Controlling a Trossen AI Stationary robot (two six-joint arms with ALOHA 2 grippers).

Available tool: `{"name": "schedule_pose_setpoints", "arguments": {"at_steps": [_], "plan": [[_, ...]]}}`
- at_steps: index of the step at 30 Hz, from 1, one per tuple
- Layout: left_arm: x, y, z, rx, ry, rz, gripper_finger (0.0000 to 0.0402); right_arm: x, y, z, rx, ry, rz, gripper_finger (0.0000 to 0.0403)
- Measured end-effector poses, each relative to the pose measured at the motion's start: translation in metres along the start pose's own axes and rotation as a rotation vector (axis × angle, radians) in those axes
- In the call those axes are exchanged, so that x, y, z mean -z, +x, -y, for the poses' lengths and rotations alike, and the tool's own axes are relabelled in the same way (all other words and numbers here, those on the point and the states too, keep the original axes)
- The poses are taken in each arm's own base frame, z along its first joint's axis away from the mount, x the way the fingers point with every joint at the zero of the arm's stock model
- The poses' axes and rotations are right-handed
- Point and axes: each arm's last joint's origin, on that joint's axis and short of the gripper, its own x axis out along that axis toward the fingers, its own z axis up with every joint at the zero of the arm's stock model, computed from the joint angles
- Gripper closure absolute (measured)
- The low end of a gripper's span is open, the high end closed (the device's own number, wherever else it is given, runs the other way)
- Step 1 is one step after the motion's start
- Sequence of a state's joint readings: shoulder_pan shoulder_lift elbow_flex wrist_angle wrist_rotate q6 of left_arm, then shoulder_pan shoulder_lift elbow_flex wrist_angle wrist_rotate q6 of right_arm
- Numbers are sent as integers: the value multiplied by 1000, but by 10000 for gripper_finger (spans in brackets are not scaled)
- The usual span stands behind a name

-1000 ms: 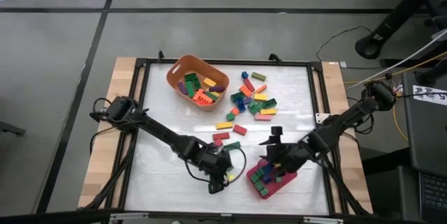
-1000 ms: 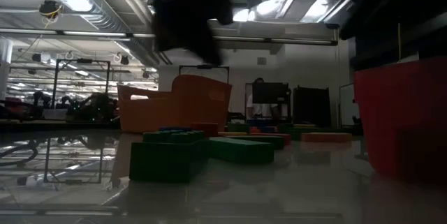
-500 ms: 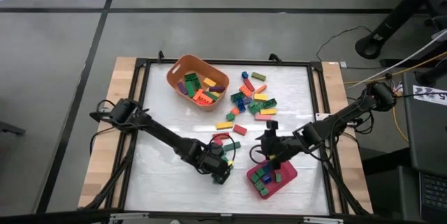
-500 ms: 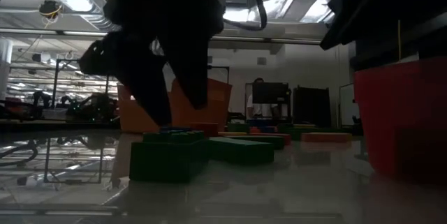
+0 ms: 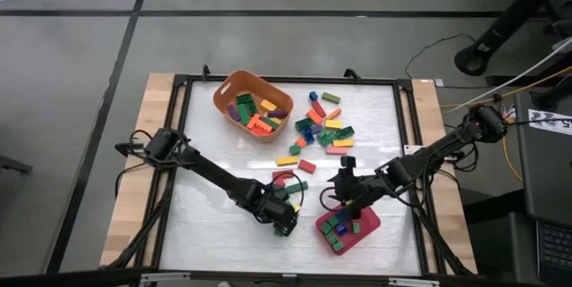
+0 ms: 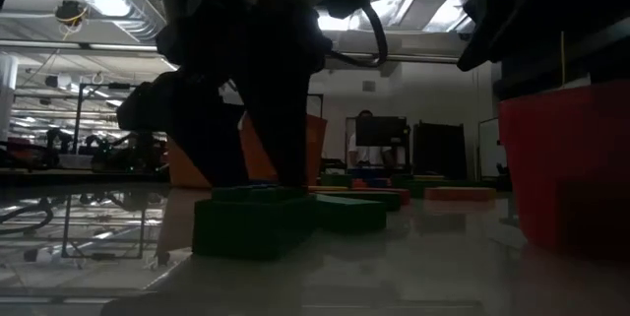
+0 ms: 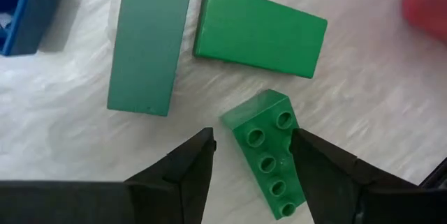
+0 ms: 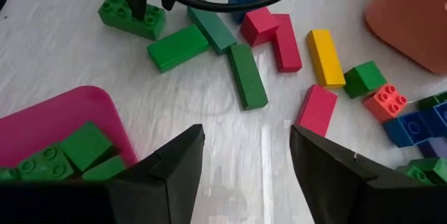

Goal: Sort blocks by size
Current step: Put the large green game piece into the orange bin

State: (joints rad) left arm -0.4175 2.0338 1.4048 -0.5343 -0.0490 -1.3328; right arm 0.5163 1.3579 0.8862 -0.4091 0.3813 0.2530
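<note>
— Fingers spread on the left gripper point(image 7: 251, 158), down low in the frame's centre, one each side of a studded green brick point(image 7: 269, 155); not squeezing it that I can see.
— And the right gripper point(image 8: 244, 151)?
— Jaws apart too, holding nothing, hanging by the pink tray point(image 5: 362, 230) at lower right.
— The rest of the blocks point(image 5: 323, 126)?
— Scattered up the middle of the table point(image 5: 206, 198); more lie in the orange tub point(image 5: 225, 91) at upper left.
</note>
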Motion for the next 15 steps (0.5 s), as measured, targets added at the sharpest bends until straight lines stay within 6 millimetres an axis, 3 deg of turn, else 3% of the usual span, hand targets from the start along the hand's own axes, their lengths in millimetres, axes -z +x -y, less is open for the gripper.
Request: {"name": "schedule_pose_setpoints", "arguments": {"at_steps": [15], "plan": [[-3,-7,1,20,-46,2,222,0,0,0,1,-2,-5,192]]}}
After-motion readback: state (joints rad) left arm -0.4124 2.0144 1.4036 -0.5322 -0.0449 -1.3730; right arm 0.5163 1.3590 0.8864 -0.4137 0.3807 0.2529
